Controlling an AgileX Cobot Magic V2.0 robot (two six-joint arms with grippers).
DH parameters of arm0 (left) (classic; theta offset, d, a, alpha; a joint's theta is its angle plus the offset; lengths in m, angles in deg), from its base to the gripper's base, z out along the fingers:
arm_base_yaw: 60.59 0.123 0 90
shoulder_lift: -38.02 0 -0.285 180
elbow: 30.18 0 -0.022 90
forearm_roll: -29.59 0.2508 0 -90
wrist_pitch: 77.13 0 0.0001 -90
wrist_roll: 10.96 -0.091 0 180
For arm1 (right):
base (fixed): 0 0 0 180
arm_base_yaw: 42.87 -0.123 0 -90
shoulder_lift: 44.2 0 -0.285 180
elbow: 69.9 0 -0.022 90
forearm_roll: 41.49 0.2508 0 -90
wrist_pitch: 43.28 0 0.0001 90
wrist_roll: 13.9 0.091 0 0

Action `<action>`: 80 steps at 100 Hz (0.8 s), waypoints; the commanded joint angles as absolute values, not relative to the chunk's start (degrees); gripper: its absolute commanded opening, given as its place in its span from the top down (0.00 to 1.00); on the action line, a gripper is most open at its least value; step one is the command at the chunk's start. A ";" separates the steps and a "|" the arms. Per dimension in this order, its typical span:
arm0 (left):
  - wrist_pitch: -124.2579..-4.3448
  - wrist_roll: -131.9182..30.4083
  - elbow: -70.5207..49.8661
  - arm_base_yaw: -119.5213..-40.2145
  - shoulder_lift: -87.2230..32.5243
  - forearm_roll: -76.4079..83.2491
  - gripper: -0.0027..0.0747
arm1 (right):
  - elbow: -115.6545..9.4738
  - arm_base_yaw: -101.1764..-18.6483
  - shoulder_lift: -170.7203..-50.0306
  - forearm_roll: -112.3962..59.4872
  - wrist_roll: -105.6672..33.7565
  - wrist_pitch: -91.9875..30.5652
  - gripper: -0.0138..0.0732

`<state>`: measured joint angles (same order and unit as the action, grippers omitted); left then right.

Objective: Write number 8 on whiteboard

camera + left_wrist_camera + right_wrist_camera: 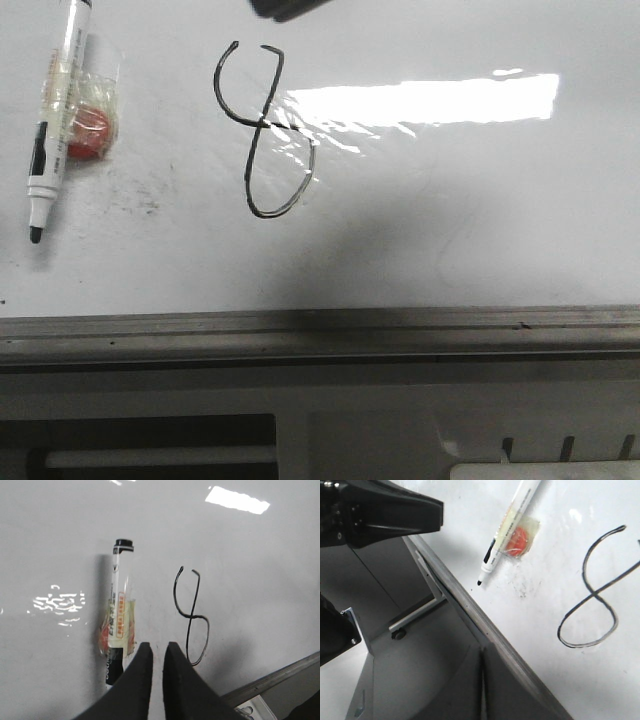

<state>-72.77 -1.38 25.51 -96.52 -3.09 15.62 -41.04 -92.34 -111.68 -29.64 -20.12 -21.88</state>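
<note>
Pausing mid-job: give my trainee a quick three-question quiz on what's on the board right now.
1. True or false: the number 8 has a closed top loop.
2. In the front view, the marker pen lies: A) left of the 8, B) right of it, C) across it.
3. What colour is the wrapped item beside the pen?
Key: 1 false; 2 A; 3 red.

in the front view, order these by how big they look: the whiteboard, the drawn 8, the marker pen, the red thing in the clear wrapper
1. whiteboard, by far the largest.
2. number 8 and marker pen: about equally long, too close to rank, though the 8 is wider.
3. red item in its clear wrapper, the smallest.
</note>
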 commanded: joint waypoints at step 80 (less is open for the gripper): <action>-63.78 -1.02 33.48 -96.37 25.73 27.69 0.99 | -5.20 -92.23 -50.96 -38.94 -21.04 -38.27 0.91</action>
